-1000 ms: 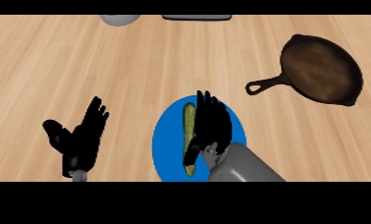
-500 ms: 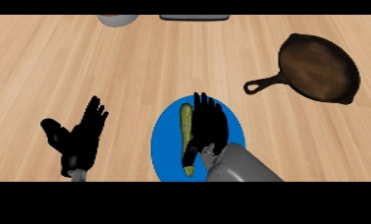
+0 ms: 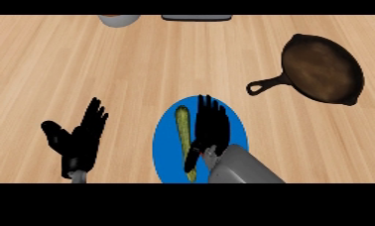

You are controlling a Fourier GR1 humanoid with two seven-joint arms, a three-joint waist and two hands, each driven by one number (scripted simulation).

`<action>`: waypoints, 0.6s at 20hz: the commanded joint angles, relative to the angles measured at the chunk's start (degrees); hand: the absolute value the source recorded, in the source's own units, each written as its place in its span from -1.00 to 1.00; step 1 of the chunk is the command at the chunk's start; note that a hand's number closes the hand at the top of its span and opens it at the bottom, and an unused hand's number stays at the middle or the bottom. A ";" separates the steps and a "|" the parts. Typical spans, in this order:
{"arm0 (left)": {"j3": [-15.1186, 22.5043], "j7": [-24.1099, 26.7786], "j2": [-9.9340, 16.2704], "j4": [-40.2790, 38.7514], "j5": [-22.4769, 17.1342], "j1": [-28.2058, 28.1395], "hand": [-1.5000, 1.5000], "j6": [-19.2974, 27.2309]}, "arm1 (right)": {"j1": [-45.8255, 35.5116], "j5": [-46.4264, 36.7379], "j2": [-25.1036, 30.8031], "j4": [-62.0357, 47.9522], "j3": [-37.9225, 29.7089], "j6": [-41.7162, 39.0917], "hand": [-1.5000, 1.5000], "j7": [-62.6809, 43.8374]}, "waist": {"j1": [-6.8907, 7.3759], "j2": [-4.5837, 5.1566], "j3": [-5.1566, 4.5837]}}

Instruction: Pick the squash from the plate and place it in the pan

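- Head view, grasp stage: our right hand (image 3: 212, 128) lies over the blue plate (image 3: 167, 143) with its fingers stretched straight along the squash (image 3: 184, 133), not yet curled round it; the thumb reaches down beside the squash's lower part.
- Squash lies lengthwise on the plate, just left of the hand, its lower part partly hidden by the thumb.
- We judge the step in hand is closing on the squash: we should wrap the fingers across its middle so it lifts level, not by one end.
- Pan (image 3: 322, 69) sits well apart, up and to the right on the surface (image 3: 147, 61), handle towards the plate; we should lift clear of the plate rim before carrying across.
- Left hand (image 3: 77, 141) rests open at the lower left.
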State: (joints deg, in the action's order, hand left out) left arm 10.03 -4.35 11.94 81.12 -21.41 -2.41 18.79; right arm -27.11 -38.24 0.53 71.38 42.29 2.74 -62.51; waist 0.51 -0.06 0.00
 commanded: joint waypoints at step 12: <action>-0.71 0.41 -2.33 -0.40 2.33 -0.50 0.00 -2.09 | -9.46 0.68 -0.53 -16.25 -4.84 8.63 1.00 4.18 | 0.71 0.40 0.00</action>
State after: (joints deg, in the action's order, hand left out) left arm 9.50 -4.26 9.47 81.28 -19.15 -3.53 17.62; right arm -29.95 -39.36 -0.02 62.37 44.28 11.06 -55.89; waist 0.75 -0.30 0.07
